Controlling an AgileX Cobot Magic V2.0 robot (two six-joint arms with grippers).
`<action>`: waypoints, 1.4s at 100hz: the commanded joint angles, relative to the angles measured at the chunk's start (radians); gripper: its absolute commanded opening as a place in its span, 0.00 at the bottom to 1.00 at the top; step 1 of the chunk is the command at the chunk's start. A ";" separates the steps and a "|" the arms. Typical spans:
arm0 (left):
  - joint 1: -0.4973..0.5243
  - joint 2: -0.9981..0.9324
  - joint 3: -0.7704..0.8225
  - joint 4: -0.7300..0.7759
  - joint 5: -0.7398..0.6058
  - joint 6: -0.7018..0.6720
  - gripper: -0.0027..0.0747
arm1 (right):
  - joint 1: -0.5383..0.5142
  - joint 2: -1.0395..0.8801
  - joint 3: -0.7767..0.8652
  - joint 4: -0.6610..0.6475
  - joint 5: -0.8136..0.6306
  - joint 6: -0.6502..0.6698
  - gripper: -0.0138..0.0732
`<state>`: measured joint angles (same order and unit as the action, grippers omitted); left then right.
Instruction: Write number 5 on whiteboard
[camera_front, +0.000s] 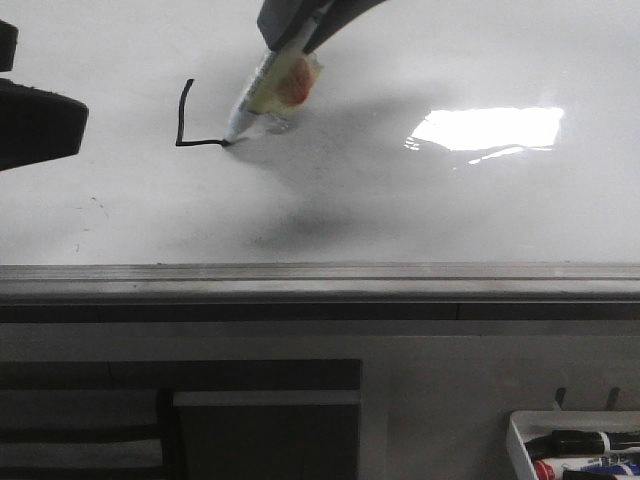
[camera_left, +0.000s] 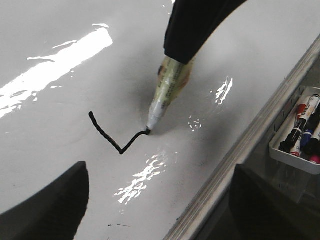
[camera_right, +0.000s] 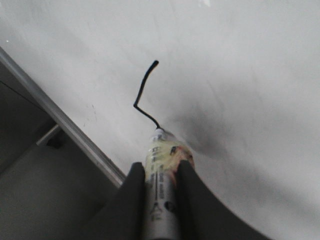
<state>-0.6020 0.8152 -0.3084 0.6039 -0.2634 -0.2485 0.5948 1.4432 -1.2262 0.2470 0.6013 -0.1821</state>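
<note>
Near the left edge of the whiteboard (camera_front: 330, 215) hangs the left gripper (camera_left: 160, 200), its dark fingers spread wide and empty. Right of it sits the number 5 (camera_front: 190, 125), only begun: one upright black stroke bending into a short bar. At the bar's end rests the marker (camera_front: 262, 95) tip, tilted, clamped between the right gripper's (camera_right: 161, 172) fingers, reaching in from the far edge.
</note>
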 joint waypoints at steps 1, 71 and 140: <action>0.000 -0.008 -0.026 -0.023 -0.059 -0.012 0.71 | 0.007 -0.029 0.019 0.002 -0.047 -0.007 0.11; 0.000 -0.008 -0.026 -0.025 -0.063 -0.012 0.71 | 0.060 -0.025 -0.076 0.016 -0.209 -0.007 0.11; 0.000 -0.008 -0.026 -0.025 -0.063 -0.012 0.71 | -0.005 -0.010 -0.076 -0.004 -0.214 -0.007 0.11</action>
<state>-0.6020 0.8152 -0.3084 0.6023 -0.2634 -0.2485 0.6089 1.4630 -1.2694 0.2530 0.4388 -0.1821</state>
